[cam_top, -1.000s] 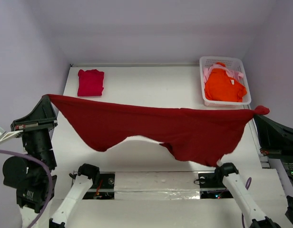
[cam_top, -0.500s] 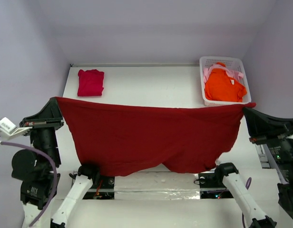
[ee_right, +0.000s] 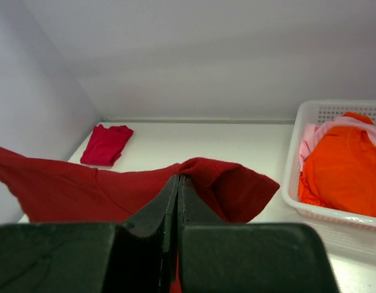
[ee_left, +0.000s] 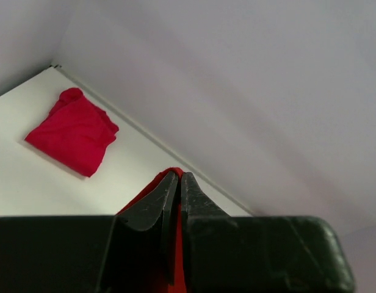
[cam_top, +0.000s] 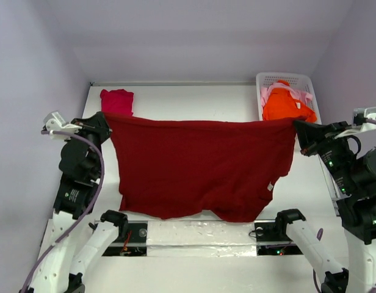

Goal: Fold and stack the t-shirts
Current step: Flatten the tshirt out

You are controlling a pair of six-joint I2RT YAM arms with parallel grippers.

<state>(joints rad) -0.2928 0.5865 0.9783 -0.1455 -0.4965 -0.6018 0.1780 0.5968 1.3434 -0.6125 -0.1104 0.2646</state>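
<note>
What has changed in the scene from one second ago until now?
The left fingers and right fingers moved inward, toward each other, still shut on the dark red shirt, which now hangs narrower and less stretched. The folded crimson shirt, the basket and its orange shirt stayed put.

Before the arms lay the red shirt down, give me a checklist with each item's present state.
1. Left gripper shut on a top corner of the red shirt: ok.
2. Right gripper shut on the other top corner: ok.
3. Top edge stretched roughly level between the grippers: ok.
4. Bottom edge hanging even: not ok; it is wavy and sags lower toward the right.
5. Table under the shirt free for laying it down: cannot tell; the shirt hides it.
6. Folded shirt in place at the far left of the table: ok.
</note>
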